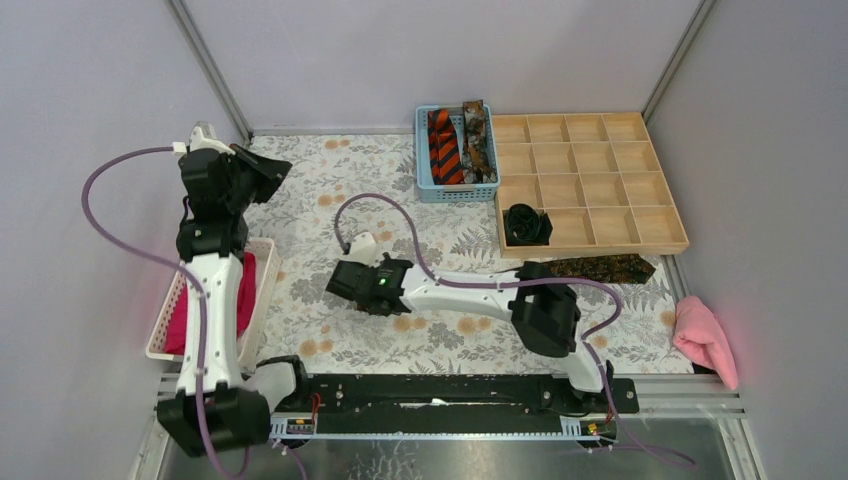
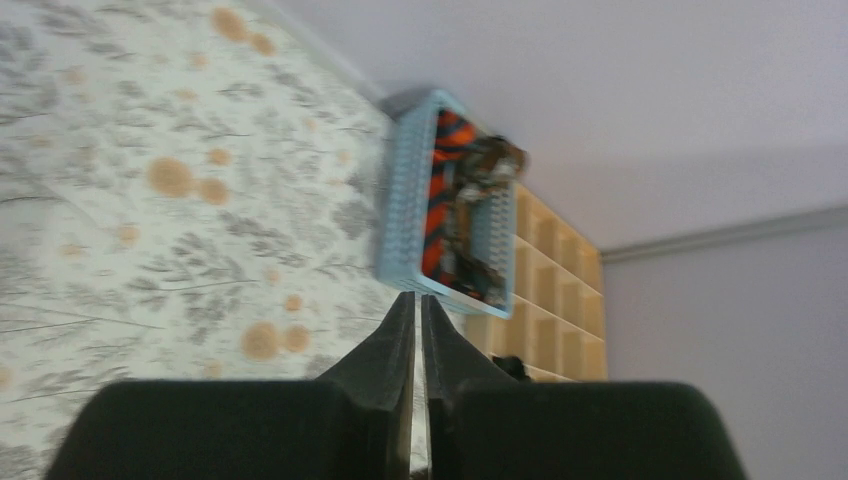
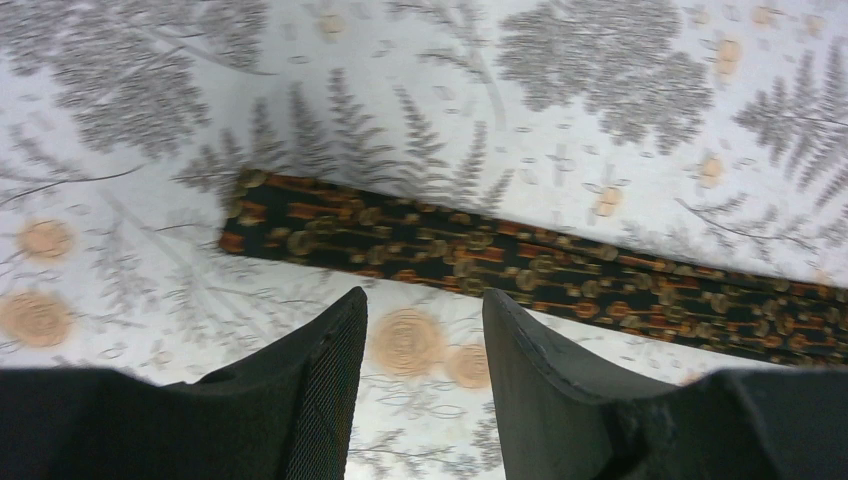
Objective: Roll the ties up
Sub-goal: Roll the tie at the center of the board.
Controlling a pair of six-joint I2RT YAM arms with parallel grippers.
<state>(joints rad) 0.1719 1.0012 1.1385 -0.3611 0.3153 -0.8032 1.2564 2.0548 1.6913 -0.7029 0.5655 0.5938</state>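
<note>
Floral tabletop [image 1: 330, 190]: wooden tray [image 1: 600, 128] at 2 o'clock, blue basket [image 1: 423, 165] holding two ties [image 1: 443, 150] at 12. A dark mottled tie [image 3: 520, 265] lies flat toward 3, with the right pincer [image 3: 422, 300] spread above its end. Left pincer [image 2: 417, 300] at 10, nearly pressed together, empty. Black coiled tie [image 1: 526, 224] in the tray.

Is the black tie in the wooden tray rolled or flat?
Rolled: the black tie sits coiled in one compartment of the wooden tray.
</note>
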